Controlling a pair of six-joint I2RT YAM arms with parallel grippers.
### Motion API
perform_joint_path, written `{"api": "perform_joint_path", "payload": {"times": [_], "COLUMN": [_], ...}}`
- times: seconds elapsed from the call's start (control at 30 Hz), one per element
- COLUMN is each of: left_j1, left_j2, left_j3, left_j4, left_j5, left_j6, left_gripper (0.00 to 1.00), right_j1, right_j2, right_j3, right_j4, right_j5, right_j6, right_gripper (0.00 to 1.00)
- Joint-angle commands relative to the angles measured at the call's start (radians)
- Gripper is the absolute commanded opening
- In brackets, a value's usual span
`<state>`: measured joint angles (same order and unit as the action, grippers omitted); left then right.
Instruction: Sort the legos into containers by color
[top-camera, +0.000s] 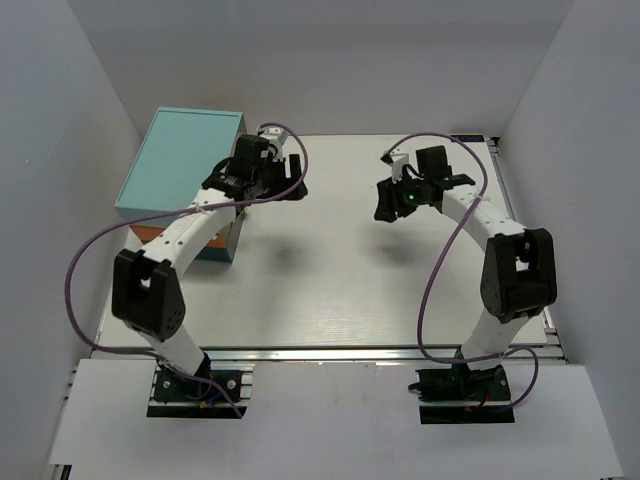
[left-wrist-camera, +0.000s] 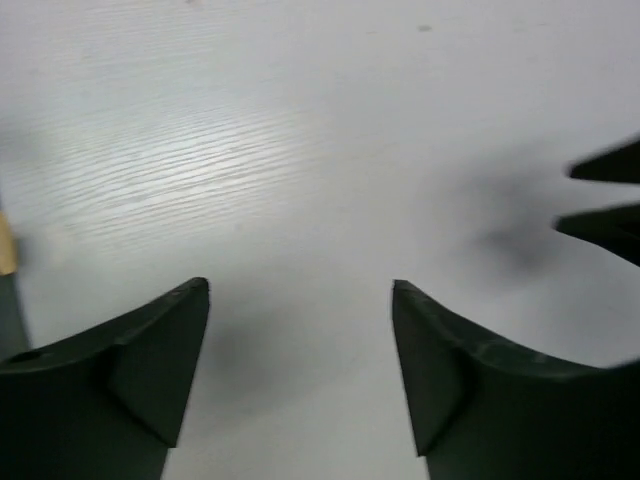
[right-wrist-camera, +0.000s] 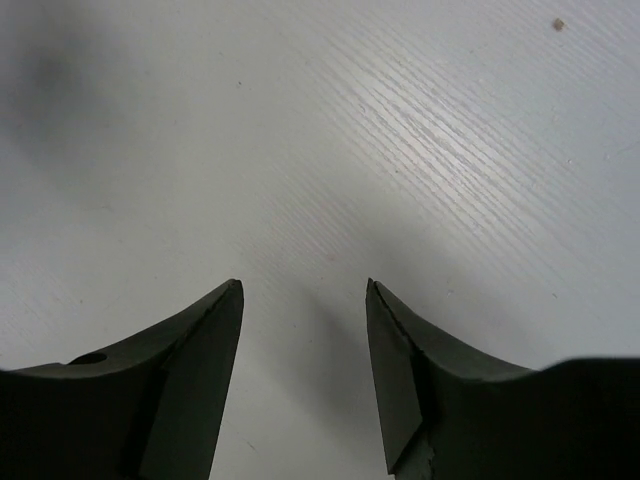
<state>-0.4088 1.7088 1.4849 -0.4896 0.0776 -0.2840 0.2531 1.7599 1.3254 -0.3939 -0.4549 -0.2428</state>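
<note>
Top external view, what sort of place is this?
Likely a robotics lab test cell: a left arm and right arm bolted at a white table edge, with plain white walls boxing it in.

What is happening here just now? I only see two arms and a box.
Two robot arms reach over a white table, and neither is handling anything. The left gripper hangs beside the teal-topped cabinet, and the right gripper is over bare table further right. Both have their fingers apart with nothing between them. No bricks show in any view, so no sorting step is visibly under way.
</note>
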Motion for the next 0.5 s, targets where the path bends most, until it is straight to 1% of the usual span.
{"api": "perform_joint_path", "payload": {"times": [0.0, 0.03, 0.07, 0.1, 0.13, 0.17, 0.2, 0.23, 0.3, 0.47], "left_j1": [-0.004, -0.004, -0.013, -0.013, -0.013, -0.013, -0.013, -0.013, -0.013, -0.013], "left_j2": [-0.127, -0.193, -0.227, -0.260, -0.329, -0.330, -0.387, -0.435, -0.471, -0.540], "left_j3": [-0.118, -0.188, -0.222, -0.256, -0.317, -0.318, -0.366, -0.403, -0.437, -0.503], "left_j4": [0.184, 0.212, 0.258, 0.281, 0.301, 0.333, 0.342, 0.347, 0.359, 0.376], "left_j5": [0.237, 0.252, 0.258, 0.255, 0.261, 0.258, 0.255, 0.254, 0.249, 0.246], "left_j6": [-0.089, -0.125, -0.142, -0.159, -0.190, -0.202, -0.210, -0.227, -0.237, -0.250], "left_gripper": [0.86, 0.95, 0.98, 0.98, 0.98, 0.98, 0.98, 0.98, 0.98, 0.98], "right_j1": [-0.012, -0.012, -0.015, -0.015, -0.017, -0.018, -0.017, -0.018, -0.020, -0.017], "right_j2": [-0.076, -0.100, -0.117, -0.141, -0.189, -0.210, -0.230, -0.270, -0.321, -0.399], "right_j3": [0.024, 0.031, 0.031, 0.021, 0.011, -0.009, -0.018, -0.026, -0.052, -0.117], "right_j4": [-0.003, -0.014, -0.007, 0.009, 0.045, 0.065, 0.081, 0.096, 0.128, 0.168], "right_j5": [-0.039, -0.053, -0.060, -0.057, -0.047, -0.022, -0.004, 0.018, 0.053, 0.054], "right_j6": [-0.006, -0.006, 0.002, 0.013, 0.032, 0.042, 0.056, 0.072, 0.097, 0.076], "right_gripper": [0.59, 0.60, 0.60, 0.66, 0.71, 0.75, 0.83, 0.88, 0.89, 0.90]}}
